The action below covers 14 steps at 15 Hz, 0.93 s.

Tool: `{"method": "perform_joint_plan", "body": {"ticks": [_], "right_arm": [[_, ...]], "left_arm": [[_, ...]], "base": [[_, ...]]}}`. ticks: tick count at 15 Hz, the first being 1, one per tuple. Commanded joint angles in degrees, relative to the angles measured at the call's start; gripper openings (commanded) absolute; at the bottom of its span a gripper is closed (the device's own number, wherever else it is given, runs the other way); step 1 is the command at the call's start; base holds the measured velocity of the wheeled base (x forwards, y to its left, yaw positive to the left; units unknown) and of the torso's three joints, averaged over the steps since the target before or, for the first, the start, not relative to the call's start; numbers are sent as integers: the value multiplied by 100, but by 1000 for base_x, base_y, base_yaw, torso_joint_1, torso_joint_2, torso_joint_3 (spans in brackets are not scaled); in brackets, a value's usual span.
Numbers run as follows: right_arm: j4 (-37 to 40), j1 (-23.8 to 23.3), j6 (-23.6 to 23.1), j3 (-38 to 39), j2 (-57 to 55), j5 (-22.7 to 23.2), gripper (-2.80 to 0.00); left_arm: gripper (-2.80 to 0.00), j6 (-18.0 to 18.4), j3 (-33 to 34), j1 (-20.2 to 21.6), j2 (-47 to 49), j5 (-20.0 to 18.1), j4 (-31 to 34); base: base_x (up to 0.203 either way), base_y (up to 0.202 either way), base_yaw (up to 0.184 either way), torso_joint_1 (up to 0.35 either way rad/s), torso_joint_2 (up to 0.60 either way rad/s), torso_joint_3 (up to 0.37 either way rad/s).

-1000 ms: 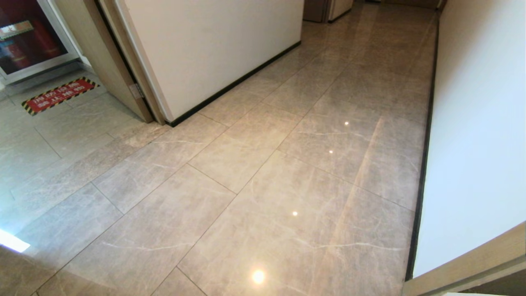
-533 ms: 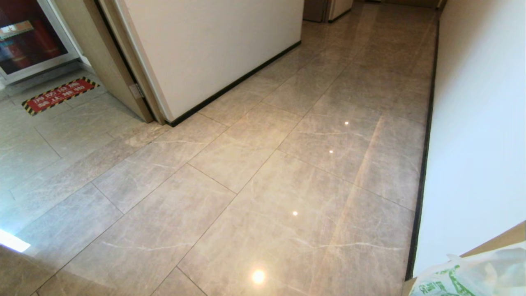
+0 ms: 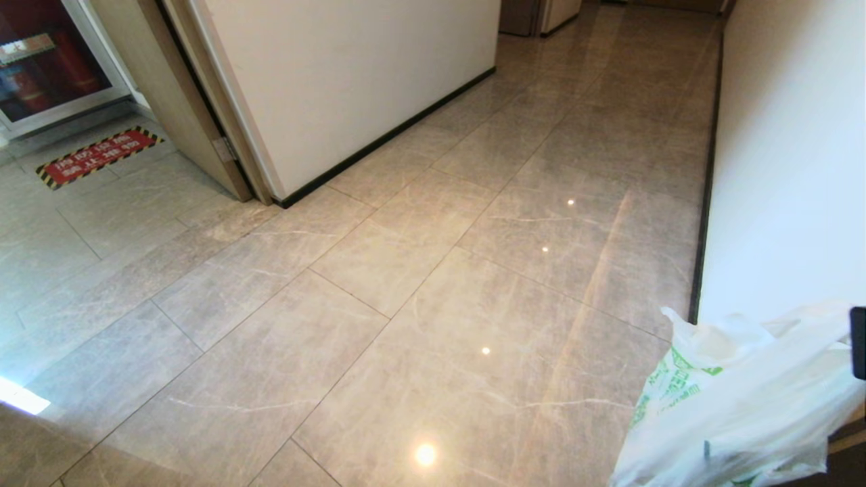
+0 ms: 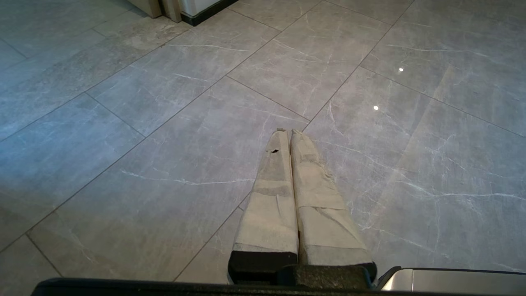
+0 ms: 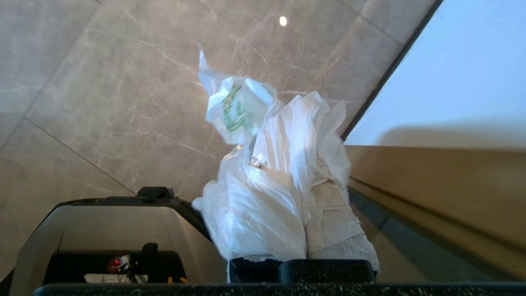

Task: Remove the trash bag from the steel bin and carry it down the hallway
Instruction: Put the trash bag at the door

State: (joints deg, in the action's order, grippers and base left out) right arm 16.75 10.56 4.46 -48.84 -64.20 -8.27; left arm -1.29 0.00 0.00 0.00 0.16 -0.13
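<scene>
The trash bag [image 3: 737,399] is seen at the lower right of the head view, clear of the floor, close to the white wall [image 3: 791,169] on the right. In the right wrist view it is bunched over and between the fingers of the right gripper [image 5: 306,164], with green print visible on one puffed-out fold.

The film is thin, translucent and crumpled. The bag is judged to be light and limp, with no shape of its own; it can be expected to swing and billow when carried, and to slip if only a single layer is pinched. A hold on gathered material near the mouth or the loop handles is judged most secure. Snagging on edges is to be avoided, as thin film tears readily.

The right gripper is clenched on a gathered fold of the bag; its tape-wrapped fingers [image 5: 328,205] are pressed together with plastic trapped between them.

The left gripper [image 4: 287,133] is held out over the tiles of the hallway [image 3: 406,270], its wrapped fingers pressed together with nothing between them.

The steel bin is not identified in any view.
</scene>
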Motion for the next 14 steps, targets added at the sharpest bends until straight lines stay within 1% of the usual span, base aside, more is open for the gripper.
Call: {"method": "perform_joint_plan", "body": {"ticks": [1,5,8,10,12,14], "right_arm": [[-339,-10,9,-24,-1185,-19,-280],[-1641,-105,-18,-101,-2747,-8,-280],[-2715,-147,-235,-169,-3795,-1,-280],[-3413,-150,-296,-179,-4344,8,-280],[-3862,-143,-315,-169,-4704,89,-280],[-3941,-142,-345,-160,-4929,144,-280]], "left_arm": [[-280,-3,0,0,0,2,-4],[-280,-9,5,0,0,2,-4],[-280,-3,1,0,-1,2,-4],[-280,-3,3,0,0,2,-4],[-280,-3,2,0,0,2,-4],[-280,-3,0,0,-2,2,-4]], "base": [[0,0,0,0,0,0],[0,0,0,0,0,0],[0,0,0,0,0,0],[0,0,0,0,0,0],[0,0,0,0,0,0],[0,0,0,0,0,0]]}}
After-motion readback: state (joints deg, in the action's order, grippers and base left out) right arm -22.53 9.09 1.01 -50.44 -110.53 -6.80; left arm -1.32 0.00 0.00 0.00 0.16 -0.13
